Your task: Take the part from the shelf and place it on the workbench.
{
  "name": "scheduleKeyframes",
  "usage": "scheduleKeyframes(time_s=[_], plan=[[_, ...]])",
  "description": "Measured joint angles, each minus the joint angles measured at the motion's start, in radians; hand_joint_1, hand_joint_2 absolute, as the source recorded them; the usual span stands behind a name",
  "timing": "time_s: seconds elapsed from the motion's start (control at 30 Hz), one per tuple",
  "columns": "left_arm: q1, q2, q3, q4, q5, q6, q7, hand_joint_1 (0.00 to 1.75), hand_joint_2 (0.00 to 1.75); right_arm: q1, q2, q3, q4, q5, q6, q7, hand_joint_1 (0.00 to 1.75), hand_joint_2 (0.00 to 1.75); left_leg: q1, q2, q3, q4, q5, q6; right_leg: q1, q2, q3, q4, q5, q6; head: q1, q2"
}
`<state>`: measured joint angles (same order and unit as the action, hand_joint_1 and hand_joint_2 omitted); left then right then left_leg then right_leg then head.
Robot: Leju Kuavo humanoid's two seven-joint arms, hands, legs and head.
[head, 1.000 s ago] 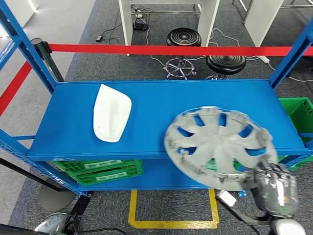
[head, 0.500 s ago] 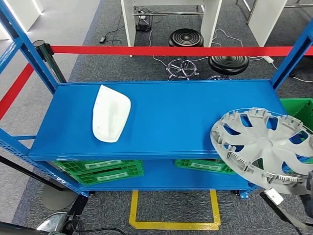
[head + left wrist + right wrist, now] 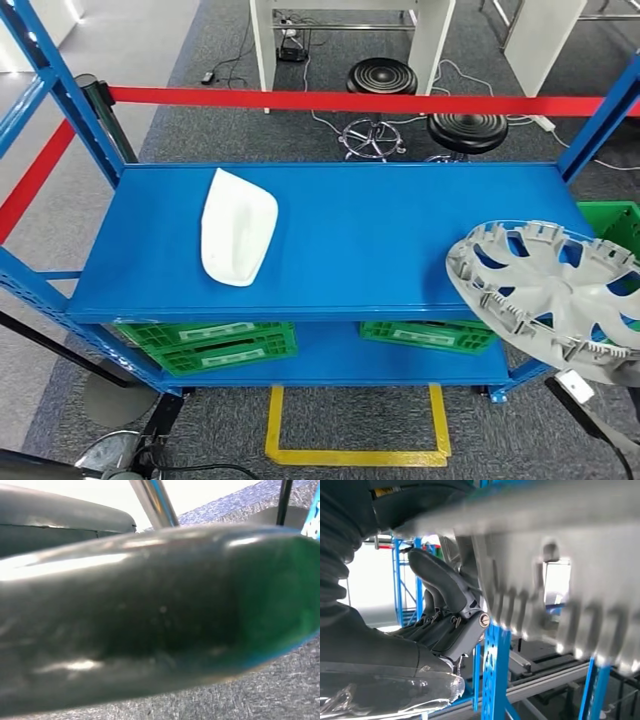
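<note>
A silver-grey wheel cover (image 3: pixel 555 300) hangs tilted in the air past the right front corner of the blue shelf (image 3: pixel 362 250), clear of its top board. In the right wrist view my right hand (image 3: pixel 444 610) grips the wheel cover (image 3: pixel 565 580) at its toothed rim, with dark fingers under the edge. A white moulded part (image 3: pixel 238 240) lies on the left half of the shelf's top board. In the left wrist view my left hand (image 3: pixel 56 525) is a blurred dark grey shape, and how its fingers lie cannot be made out.
Green crates (image 3: pixel 204 345) sit on the lower shelf and another green bin (image 3: pixel 615 220) stands at the right. A red barrier tape (image 3: pixel 340 100) runs behind the shelf, with stools (image 3: pixel 462 130) beyond. Yellow floor marking (image 3: pixel 355 455) lies in front.
The wheel cover has been carried from the shelf's front right edge rightward and off the shelf. My right hand has dropped out of the head view's lower right corner. The view shifted slightly.
</note>
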<state>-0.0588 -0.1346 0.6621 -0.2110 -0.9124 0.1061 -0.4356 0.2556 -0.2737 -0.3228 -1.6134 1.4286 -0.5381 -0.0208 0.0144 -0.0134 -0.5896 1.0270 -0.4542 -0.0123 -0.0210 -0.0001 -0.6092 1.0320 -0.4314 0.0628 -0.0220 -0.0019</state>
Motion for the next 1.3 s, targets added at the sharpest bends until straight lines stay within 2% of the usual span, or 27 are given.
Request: scheduleKeyframes(time_s=[0.07,0.1,0.17,0.2,0.23,0.27,0.33,0.4,0.5,0.57,0.6,0.67,0.7,0.73,0.77,0.8,0.87,0.93,1.03,1.07,1.13,1.2,1.23,1.27,1.3], plan=[[-0.001,-0.001,0.001,0.000,-0.001,0.000,0.000,0.00,0.00,-0.001,0.000,-0.002,0.000,0.000,0.001,-0.006,1.75,1.75,0.001,0.003,0.002,-0.003,0.003,0.015,-0.003,0.000,-0.014,0.027,-0.020,0.008,0.003,0.000],[-0.002,-0.001,0.001,0.000,-0.001,0.000,0.000,0.00,0.00,-0.001,0.001,-0.002,0.000,0.000,0.001,-0.008,1.75,1.75,0.001,0.004,0.002,-0.004,0.004,0.022,-0.003,0.000,-0.036,0.074,-0.046,0.010,0.004,0.000],[-0.003,-0.001,0.002,0.000,-0.003,-0.001,0.000,0.00,0.00,-0.003,0.002,-0.003,0.000,0.000,0.003,-0.012,1.75,1.75,-0.003,0.005,0.002,-0.004,0.003,0.029,-0.002,-0.001,-0.098,0.211,-0.108,0.012,0.008,0.000],[-0.003,-0.002,0.002,0.000,-0.003,-0.001,0.000,0.00,0.00,-0.003,0.003,-0.003,0.000,0.000,0.004,-0.013,1.75,1.75,-0.005,0.005,0.002,-0.003,0.003,0.030,-0.002,-0.001,-0.124,0.264,-0.125,0.012,0.008,0.000],[-0.002,-0.002,0.003,0.000,-0.003,-0.001,0.000,0.00,0.00,-0.004,0.004,-0.003,0.000,0.000,0.006,-0.015,1.75,1.75,-0.007,0.005,0.003,-0.003,0.003,0.031,-0.001,-0.001,-0.134,0.283,-0.123,0.011,0.008,0.000],[-0.003,-0.003,0.003,0.000,-0.004,-0.002,0.000,0.00,0.00,-0.004,0.005,-0.003,0.000,0.000,0.007,-0.016,1.75,1.75,-0.008,0.005,0.005,-0.003,0.002,0.031,-0.001,-0.001,-0.124,0.262,-0.103,0.009,0.008,0.000],[-0.004,-0.003,0.003,0.000,-0.006,-0.002,0.000,0.00,0.00,-0.008,0.005,-0.004,0.000,0.000,0.009,-0.017,1.75,1.75,-0.007,0.005,0.009,-0.003,0.000,0.028,-0.001,-0.002,-0.059,0.135,-0.042,0.006,0.008,0.000],[-0.005,-0.003,0.003,0.000,-0.009,-0.004,0.000,0.00,0.00,-0.013,0.005,-0.004,0.000,0.000,0.011,-0.019,1.75,1.75,-0.011,0.004,0.010,-0.001,-0.003,0.020,0.001,-0.001,-0.001,0.030,-0.014,0.002,0.008,0.000],[-0.006,-0.002,0.003,0.000,-0.009,-0.004,0.000,0.00,0.00,-0.013,0.005,0.002,-0.002,0.000,0.012,-0.027,1.75,1.75,-0.012,0.004,0.008,-0.006,0.002,0.003,0.004,0.001,0.007,0.009,-0.011,-0.013,0.006,0.000],[-0.007,-0.003,0.003,0.000,-0.010,-0.004,0.000,0.00,0.00,-0.013,0.005,0.008,-0.004,0.000,0.012,-0.031,1.75,1.75,-0.011,0.004,-0.002,0.014,-0.015,-0.008,0.001,-0.001,0.008,0.004,-0.008,-0.026,0.003,0.000],[-0.007,-0.004,0.003,0.000,-0.010,-0.004,0.000,0.00,0.00,-0.013,0.005,0.010,-0.005,0.000,0.012,-0.032,1.75,1.75,-0.010,0.004,-0.019,0.050,-0.039,-0.013,-0.001,-0.002,0.009,0.001,-0.006,-0.031,0.001,0.000],[-0.008,-0.004,0.002,0.000,-0.010,-0.004,0.000,0.00,0.00,-0.014,0.005,0.013,-0.006,0.000,0.012,-0.032,1.75,1.75,-0.009,0.005,-0.078,0.177,-0.104,-0.018,-0.001,-0.006,0.007,0.001,-0.005,-0.037,-0.003,0.000],[-0.007,-0.004,0.003,0.000,-0.010,-0.004,0.000,0.00,0.00,-0.015,0.005,0.013,-0.006,0.000,0.012,-0.031,1.75,1.75,-0.009,0.005,-0.106,0.235,-0.125,-0.020,-0.001,-0.007,0.006,0.001,-0.005,-0.038,-0.003,0.000],[-0.005,-0.004,0.003,0.000,-0.010,-0.004,0.000,0.00,0.00,-0.015,0.005,0.014,-0.006,0.000,0.012,-0.031,1.75,1.75,-0.008,0.005,-0.121,0.268,-0.129,-0.021,-0.001,-0.007,0.005,0.001,-0.005,-0.038,-0.003,0.000],[-0.004,-0.003,0.003,0.000,-0.011,-0.004,0.000,0.00,0.00,-0.016,0.005,0.014,-0.005,0.000,0.012,-0.031,1.75,1.75,-0.007,0.005,-0.118,0.262,-0.113,-0.022,-0.002,-0.007,0.005,0.001,-0.004,-0.037,-0.003,0.000],[-0.004,-0.003,0.003,0.000,-0.011,-0.004,0.000,0.00,0.00,-0.018,0.005,0.014,-0.005,0.000,0.012,-0.030,1.75,1.75,-0.006,0.005,-0.097,0.219,-0.081,-0.022,-0.003,-0.007,0.005,0.001,-0.004,-0.035,-0.003,0.000],[-0.005,-0.002,0.003,0.000,-0.013,-0.004,0.000,0.00,0.00,-0.024,0.005,0.014,-0.005,0.000,0.012,-0.028,1.75,1.75,-0.001,0.004,-0.032,0.086,-0.020,-0.023,-0.002,-0.004,0.004,0.004,-0.003,-0.028,-0.004,0.000],[-0.005,-0.002,0.003,0.000,-0.013,-0.005,0.000,0.00,0.00,-0.028,0.005,0.014,-0.006,0.000,0.012,-0.026,1.75,1.75,0.001,0.002,0.003,0.009,-0.002,-0.017,0.002,0.001,-0.001,0.005,-0.001,-0.015,-0.005,0.000],[-0.004,-0.002,0.003,0.000,-0.013,-0.005,0.000,0.00,0.00,-0.028,0.005,0.014,-0.006,0.000,0.012,-0.025,1.75,1.75,-0.001,0.002,0.003,-0.002,-0.003,0.006,0.000,0.005,-0.003,-0.001,0.004,0.003,-0.006,0.000],[-0.005,-0.002,0.003,0.000,-0.013,-0.005,0.000,0.00,0.00,-0.028,0.005,0.014,-0.006,0.000,0.012,-0.025,1.75,1.75,0.000,0.003,0.004,-0.004,-0.001,0.013,-0.001,0.004,-0.010,0.012,-0.006,0.007,-0.004,0.000],[-0.006,-0.001,0.004,0.000,-0.014,-0.005,0.000,0.00,0.00,-0.029,0.005,0.014,-0.006,-0.001,0.012,-0.025,1.75,1.75,0.001,0.005,0.006,-0.006,0.000,0.025,-0.002,0.004,-0.051,0.101,-0.057,0.012,0.002,0.000],[-0.005,-0.001,0.004,0.000,-0.017,-0.006,0.000,0.00,0.00,-0.029,0.005,0.015,-0.006,-0.002,0.012,-0.025,1.75,1.75,-0.002,0.005,0.007,-0.005,0.000,0.030,-0.001,0.003,-0.115,0.239,-0.116,0.014,0.005,0.000],[-0.005,-0.001,0.004,0.000,-0.019,-0.006,0.000,0.00,0.00,-0.029,0.005,0.016,-0.006,-0.003,0.012,-0.025,1.75,1.75,-0.003,0.005,0.008,-0.005,-0.001,0.031,-0.001,0.003,-0.136,0.281,-0.126,0.014,0.005,0.000],[-0.005,-0.002,0.004,0.000,-0.020,-0.007,0.000,0.00,0.00,-0.029,0.005,0.017,-0.006,-0.005,0.012,-0.025,1.75,1.75,-0.004,0.005,0.009,-0.005,-0.002,0.031,-0.001,0.003,-0.139,0.286,-0.116,0.014,0.005,0.000],[-0.005,-0.002,0.004,0.000,-0.021,-0.007,0.000,0.00,0.00,-0.030,0.004,0.018,-0.006,-0.008,0.013,-0.025,1.75,1.75,-0.004,0.005,0.011,-0.004,-0.003,0.030,-0.001,0.003,-0.121,0.247,-0.088,0.012,0.005,0.000]])
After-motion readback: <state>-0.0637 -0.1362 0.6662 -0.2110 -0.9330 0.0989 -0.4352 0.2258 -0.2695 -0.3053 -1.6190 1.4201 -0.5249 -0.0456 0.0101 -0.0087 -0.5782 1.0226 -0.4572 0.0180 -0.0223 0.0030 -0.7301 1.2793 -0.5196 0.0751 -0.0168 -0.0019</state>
